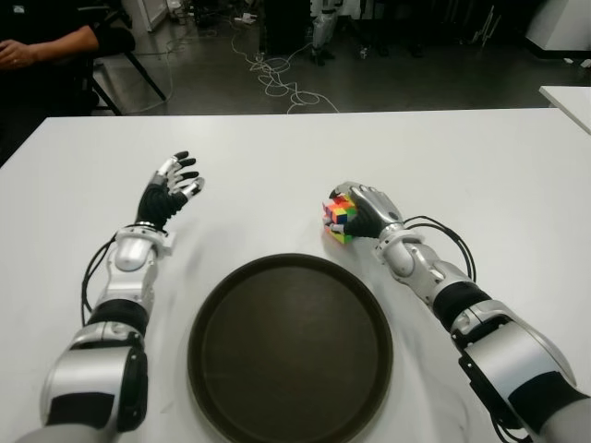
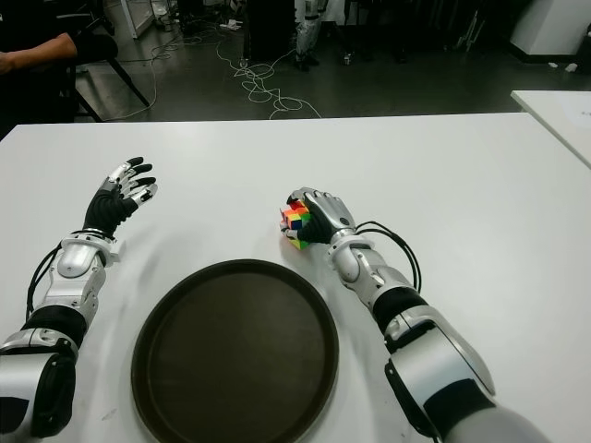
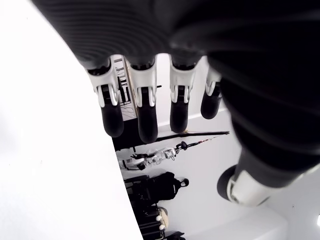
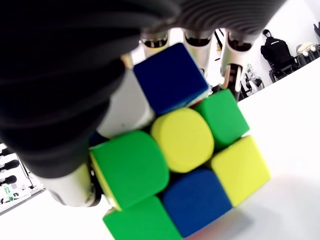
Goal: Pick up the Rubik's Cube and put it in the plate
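The Rubik's Cube (image 1: 340,219) shows bright mixed colours just beyond the far right rim of the round dark plate (image 1: 291,343). My right hand (image 1: 362,212) is wrapped around it from the right, fingers curled over its top. In the right wrist view the cube (image 4: 182,150) fills the palm, with its lower edge close to the white table (image 4: 285,125). My left hand (image 1: 172,190) is held out with fingers spread, beyond the plate's left side, holding nothing.
The white table (image 1: 277,157) stretches wide behind both hands. A seated person's arm (image 1: 46,44) shows at the far left beyond the table. Cables (image 1: 282,83) lie on the dark floor. Another white table's corner (image 1: 568,97) shows at the right.
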You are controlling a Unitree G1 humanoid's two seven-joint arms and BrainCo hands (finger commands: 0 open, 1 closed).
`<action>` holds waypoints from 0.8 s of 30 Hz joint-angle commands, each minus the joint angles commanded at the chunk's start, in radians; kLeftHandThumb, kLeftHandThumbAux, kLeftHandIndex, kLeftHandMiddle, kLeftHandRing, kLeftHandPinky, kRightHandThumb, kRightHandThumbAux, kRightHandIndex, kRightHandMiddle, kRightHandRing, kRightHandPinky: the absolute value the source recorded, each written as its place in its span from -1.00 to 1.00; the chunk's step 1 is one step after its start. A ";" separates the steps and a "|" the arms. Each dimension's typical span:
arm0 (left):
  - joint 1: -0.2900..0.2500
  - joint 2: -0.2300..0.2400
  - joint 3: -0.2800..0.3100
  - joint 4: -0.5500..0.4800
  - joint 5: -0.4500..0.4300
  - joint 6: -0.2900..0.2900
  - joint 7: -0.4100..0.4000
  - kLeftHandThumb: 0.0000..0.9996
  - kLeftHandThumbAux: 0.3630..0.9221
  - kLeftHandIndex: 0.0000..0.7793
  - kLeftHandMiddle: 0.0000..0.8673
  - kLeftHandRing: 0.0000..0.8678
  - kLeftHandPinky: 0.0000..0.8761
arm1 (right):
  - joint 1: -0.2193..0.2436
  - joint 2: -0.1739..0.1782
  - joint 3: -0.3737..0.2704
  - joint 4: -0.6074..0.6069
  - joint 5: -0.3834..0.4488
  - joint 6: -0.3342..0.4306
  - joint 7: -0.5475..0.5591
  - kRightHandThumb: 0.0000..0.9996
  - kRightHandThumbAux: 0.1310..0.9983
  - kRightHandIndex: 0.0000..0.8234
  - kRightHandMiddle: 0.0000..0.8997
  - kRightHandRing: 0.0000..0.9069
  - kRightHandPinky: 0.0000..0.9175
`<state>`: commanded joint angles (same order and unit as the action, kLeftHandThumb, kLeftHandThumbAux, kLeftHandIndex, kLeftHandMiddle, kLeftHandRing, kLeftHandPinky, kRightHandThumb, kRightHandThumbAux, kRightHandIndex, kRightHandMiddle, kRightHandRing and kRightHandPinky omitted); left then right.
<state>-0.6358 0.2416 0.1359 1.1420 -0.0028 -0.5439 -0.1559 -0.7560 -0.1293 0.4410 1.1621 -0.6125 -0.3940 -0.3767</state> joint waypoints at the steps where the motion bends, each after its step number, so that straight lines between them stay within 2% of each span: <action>1: 0.000 0.000 0.001 -0.001 -0.002 0.001 -0.003 -0.54 0.15 -0.79 -0.64 -0.63 -0.56 | 0.001 0.000 0.000 -0.001 0.000 -0.002 -0.005 0.38 0.41 0.00 0.36 0.52 0.61; 16: -0.005 -0.001 0.001 0.004 -0.004 0.009 -0.010 -0.51 0.21 -0.80 -0.67 -0.65 -0.56 | -0.002 -0.013 0.004 -0.016 -0.010 -0.016 -0.049 0.38 0.40 0.01 0.34 0.50 0.58; 24: -0.005 -0.003 -0.004 0.002 0.004 0.003 0.002 -0.53 0.21 -0.79 -0.64 -0.64 -0.57 | -0.002 -0.036 0.011 -0.062 -0.032 -0.030 -0.102 0.38 0.41 0.01 0.31 0.47 0.55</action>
<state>-0.6405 0.2383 0.1324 1.1445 0.0009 -0.5411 -0.1542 -0.7578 -0.1654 0.4522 1.1001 -0.6441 -0.4240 -0.4784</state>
